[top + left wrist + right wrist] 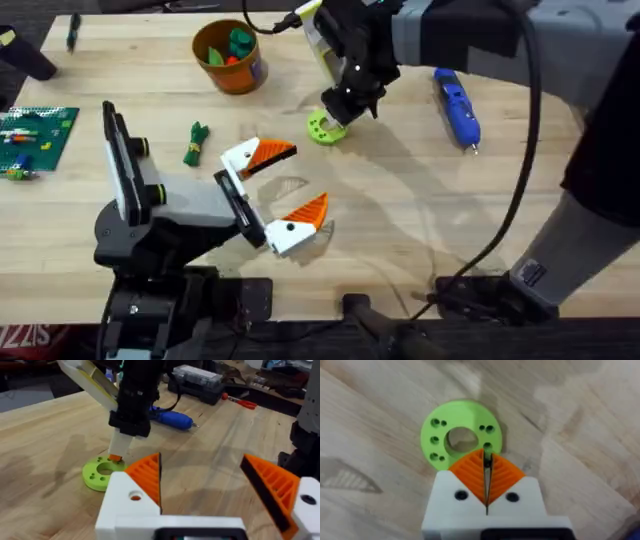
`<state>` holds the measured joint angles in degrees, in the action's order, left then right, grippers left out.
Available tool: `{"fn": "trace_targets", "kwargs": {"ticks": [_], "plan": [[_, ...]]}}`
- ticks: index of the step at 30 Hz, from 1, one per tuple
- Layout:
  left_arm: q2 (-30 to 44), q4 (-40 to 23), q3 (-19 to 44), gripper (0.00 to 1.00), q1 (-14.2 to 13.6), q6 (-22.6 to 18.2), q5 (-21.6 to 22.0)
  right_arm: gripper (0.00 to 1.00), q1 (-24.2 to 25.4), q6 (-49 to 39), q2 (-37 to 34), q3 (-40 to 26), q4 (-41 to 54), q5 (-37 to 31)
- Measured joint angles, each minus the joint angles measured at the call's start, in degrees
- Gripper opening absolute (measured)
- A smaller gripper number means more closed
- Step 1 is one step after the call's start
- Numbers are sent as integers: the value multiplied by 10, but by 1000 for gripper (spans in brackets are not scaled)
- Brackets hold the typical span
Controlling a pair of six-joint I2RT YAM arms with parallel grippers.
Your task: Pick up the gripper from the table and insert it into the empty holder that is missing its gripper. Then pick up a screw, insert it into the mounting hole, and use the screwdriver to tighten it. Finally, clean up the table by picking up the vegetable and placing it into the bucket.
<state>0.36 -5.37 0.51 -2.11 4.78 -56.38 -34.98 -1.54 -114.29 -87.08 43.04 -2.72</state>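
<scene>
1. the right gripper [486,472], white with orange ribbed pads, has its fingers pressed together, tips down at the rim of a round lime-green plastic disc [325,128] near the middle of the wooden table [400,200].
2. the left gripper [282,185] rests spread wide near the table's front edge, holding nothing.
3. the blue cylindrical screwdriver [456,106] lies toward the table's far right.
4. the small dark-green toy vegetable [196,143] lies left of centre; the round orange bucket [232,60] stands by the far edge.

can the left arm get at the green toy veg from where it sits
Probably yes. The vegetable lies alone on bare table just beyond the left pincer, which is open and holds nothing. The right pincer is off over the lime-green disc.
</scene>
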Motion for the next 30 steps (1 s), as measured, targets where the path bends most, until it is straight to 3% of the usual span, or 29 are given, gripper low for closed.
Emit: {"fn": "trace_targets", "kwargs": {"ticks": [18, 30], "plan": [[0, 0, 0, 986, 0, 0, 0, 3, 0, -2, 11, -14, 46, -1], [0, 0, 0, 986, 0, 0, 0, 3, 0, -2, 139, -73, 106, 0]]}}
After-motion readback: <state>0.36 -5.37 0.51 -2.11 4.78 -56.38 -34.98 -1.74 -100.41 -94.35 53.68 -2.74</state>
